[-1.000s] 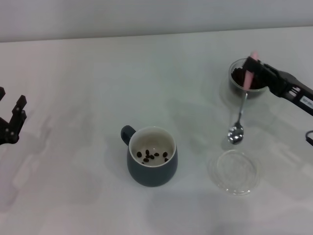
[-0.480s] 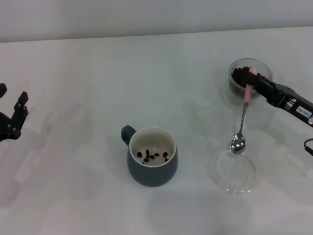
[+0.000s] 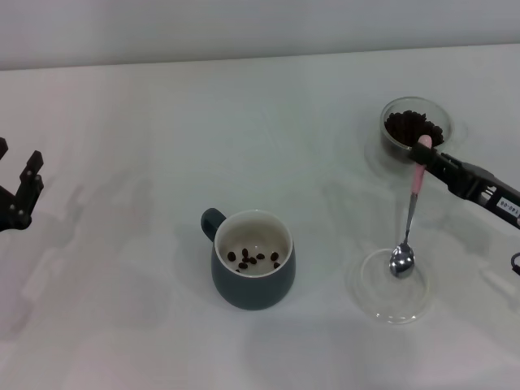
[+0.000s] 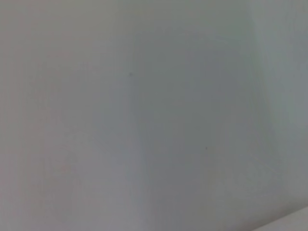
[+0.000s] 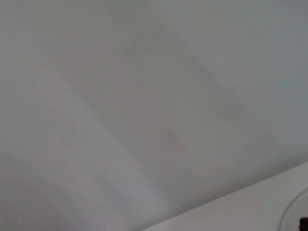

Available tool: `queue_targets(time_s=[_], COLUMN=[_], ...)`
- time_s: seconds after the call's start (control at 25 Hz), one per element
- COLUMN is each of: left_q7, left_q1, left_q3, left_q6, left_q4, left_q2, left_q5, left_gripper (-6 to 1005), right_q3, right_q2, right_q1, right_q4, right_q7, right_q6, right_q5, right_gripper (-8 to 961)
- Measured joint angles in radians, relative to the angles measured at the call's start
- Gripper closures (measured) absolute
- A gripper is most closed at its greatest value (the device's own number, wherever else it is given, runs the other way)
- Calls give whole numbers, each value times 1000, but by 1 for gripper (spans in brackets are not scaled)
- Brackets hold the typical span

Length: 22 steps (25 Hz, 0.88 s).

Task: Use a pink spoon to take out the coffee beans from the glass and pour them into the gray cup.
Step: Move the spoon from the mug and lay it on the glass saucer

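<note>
- Right claw [image 3: 424,156] pinches the pale pink handle of the metal-bowled pink spoon [image 3: 409,218], its bowl hanging over a flat clear round dish [image 3: 390,286].
- Left claw [image 3: 18,195], fingers spread, idles far left above the white tabletop [image 3: 162,122].

Down in the lower right of the head view sits a flat, shallow clear round dish [image 3: 392,286], resting on the white table [image 3: 146,122]. The tabletop runs pale and plain across the frame, meeting a lighter wall [image 3: 244,24] along the top edge.
</note>
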Motion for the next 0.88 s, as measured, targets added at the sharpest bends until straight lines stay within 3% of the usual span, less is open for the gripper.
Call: queue_targets(time_s=[0.88], left_q7=[20], left_q1=[-3], left_q3=[-2], left_q6=[-1], left_q4=[1], left_q2=[0], left_q5=[-2], left_gripper=[542], right_q3=[-17], right_q2=[0], right_q1=[-9], right_q4=[82], right_q7=[-36], right_q6=[-34], right_q5=[0], right_gripper=[781])
